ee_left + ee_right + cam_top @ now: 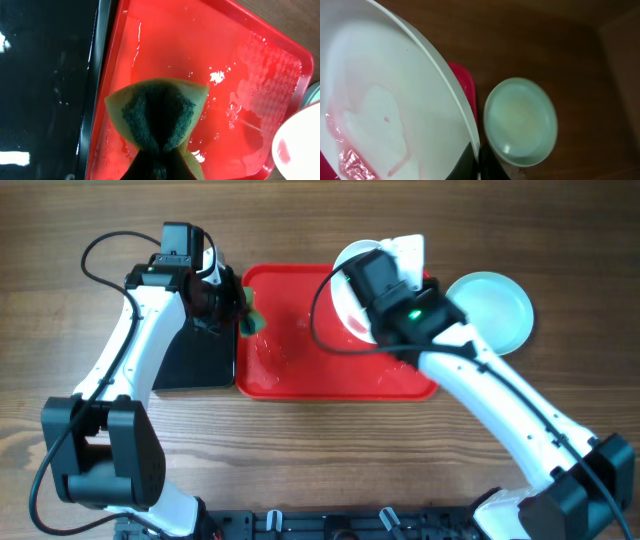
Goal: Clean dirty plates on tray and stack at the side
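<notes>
Hanging at the tray's (290,370) right edge, the plate (343,295) is clamped by the right pincer (477,162) — rightward of the sponge (157,107) clamped in the left pincer (159,162).

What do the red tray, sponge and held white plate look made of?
The red tray: likely plastic, glossy, wet highlights, moulded textured patch. The sponge: soft yellow foam with dark green scouring face. The white plate: smooth, semi-gloss, thin rim; plastic or melamine, cannot tell.

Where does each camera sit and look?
Overhead: above the table, looking down on the red tray; both arms show.
Left wrist: on that arm, looking down at the sponge in the left gripper.
Right wrist: on that arm, facing the white plate in the right gripper.
All three show the red tray and white plate.
</notes>
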You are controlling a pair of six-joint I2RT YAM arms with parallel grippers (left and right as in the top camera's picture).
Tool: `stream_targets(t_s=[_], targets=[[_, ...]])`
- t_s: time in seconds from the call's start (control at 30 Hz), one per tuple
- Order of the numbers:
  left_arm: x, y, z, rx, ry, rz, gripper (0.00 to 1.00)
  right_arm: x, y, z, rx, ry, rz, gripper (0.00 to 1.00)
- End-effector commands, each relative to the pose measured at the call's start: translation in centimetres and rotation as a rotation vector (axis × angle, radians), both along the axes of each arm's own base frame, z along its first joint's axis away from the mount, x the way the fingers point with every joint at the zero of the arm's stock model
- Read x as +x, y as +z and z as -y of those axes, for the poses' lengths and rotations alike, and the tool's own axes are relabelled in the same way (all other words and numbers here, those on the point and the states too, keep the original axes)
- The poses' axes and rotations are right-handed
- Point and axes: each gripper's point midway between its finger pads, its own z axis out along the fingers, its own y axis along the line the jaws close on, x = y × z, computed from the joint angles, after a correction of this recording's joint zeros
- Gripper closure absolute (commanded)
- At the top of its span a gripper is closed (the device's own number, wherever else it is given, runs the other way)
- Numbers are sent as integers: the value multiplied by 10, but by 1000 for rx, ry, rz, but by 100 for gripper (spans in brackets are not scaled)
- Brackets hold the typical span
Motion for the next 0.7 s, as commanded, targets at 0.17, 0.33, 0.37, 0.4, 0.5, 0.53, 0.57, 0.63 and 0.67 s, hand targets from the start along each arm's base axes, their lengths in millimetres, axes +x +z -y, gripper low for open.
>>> stream_targets(t_s=[0.17, 0.33, 0.37, 0.4, 0.5, 0.53, 0.57, 0.63, 0.67], targets=[[-1, -2, -2, 17, -10, 6, 96, -23, 80, -4, -420, -43, 294, 96], [-1, -2, -2, 17, -9, 5, 96, -31, 92, -12, -495, -32, 331, 96], [-1, -2, -2, 17, -10, 5, 96, -32, 94, -12, -504, -33, 336, 96], [-1, -2, -2, 17, -9, 5, 96, -33, 96, -12, -512, -38, 346, 96], [-1, -2, -2, 17, -10, 5, 96, -34, 99, -13, -520, -45, 360, 96], [-1, -2, -2, 17, -10, 5, 96, -33, 98, -14, -513, -41, 357, 95], [-1, -2, -2, 17, -9, 5, 96, -33, 97, -14, -505, -38, 354, 96], [-1, -2, -2, 17, -9, 5, 96, -30, 89, -21, -450, -10, 334, 95], [-1, -2, -2, 17, -9, 5, 96, -28, 82, -26, -410, 15, 314, 96]])
